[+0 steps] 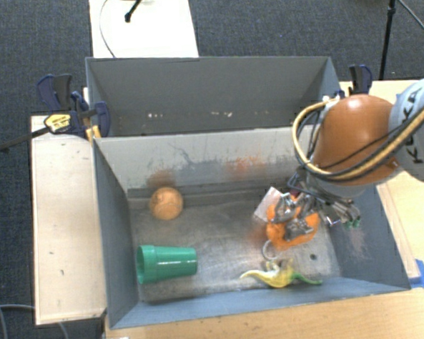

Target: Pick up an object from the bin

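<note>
Low over orange lump (275, 232), the gripper (298, 219).

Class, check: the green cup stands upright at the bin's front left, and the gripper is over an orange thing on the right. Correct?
Wrong: the camera view shows the green cup lying on its side, not upright, at the bin's front left. The gripper is over an orange thing on the right.

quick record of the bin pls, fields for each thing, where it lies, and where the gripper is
bin: grey metal
ball: tan, back left of the floor
cup: green, lying on its side, front left
yellow toy: front, right of centre
orange thing: right of centre, just behind the yellow toy
gripper: down at the orange thing
</note>
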`<control>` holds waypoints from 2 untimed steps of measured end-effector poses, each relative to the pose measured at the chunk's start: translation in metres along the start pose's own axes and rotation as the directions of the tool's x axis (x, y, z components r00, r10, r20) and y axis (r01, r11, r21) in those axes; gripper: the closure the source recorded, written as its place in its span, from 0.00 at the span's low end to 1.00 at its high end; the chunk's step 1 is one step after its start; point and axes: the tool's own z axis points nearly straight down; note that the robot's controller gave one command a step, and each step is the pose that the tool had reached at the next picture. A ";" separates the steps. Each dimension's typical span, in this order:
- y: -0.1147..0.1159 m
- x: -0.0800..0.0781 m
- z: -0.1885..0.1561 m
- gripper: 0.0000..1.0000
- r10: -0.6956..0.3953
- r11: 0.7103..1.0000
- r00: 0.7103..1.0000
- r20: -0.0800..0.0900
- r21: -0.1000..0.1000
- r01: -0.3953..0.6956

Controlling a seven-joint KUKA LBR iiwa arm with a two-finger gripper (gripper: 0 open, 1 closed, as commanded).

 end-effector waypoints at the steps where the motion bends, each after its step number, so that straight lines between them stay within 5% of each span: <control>1: -0.015 0.049 -0.026 1.00 -0.001 1.000 1.000 0.001 -0.002 0.001; 2: -0.015 0.049 -0.026 1.00 -0.001 1.000 1.000 0.001 -0.002 0.001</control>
